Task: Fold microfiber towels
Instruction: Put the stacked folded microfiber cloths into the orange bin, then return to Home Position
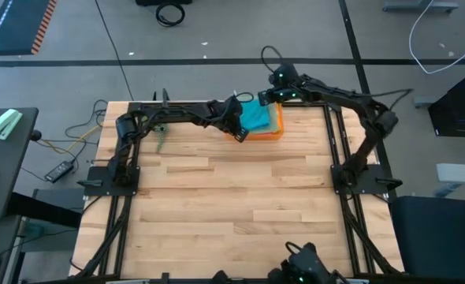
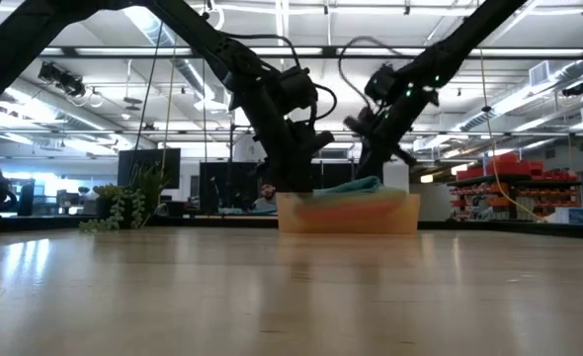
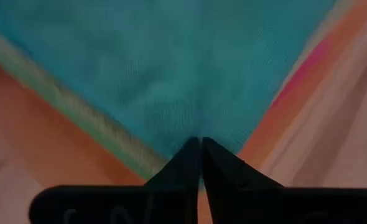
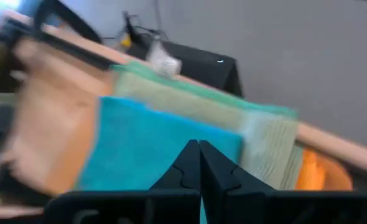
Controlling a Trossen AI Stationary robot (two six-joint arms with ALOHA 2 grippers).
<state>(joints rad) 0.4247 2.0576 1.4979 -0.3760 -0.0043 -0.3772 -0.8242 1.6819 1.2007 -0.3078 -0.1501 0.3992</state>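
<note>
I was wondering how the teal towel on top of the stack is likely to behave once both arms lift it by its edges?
The teal towel looks like thin, soft cloth, so it will probably sag between the left gripper and right gripper, both with jaws shut at its edges. It likely weighs little. It may drag the sage green towel beneath it.

Even overhead light fills the scene; ceiling strips glare on the glossy surface, and both wrist views are blurred.
</note>
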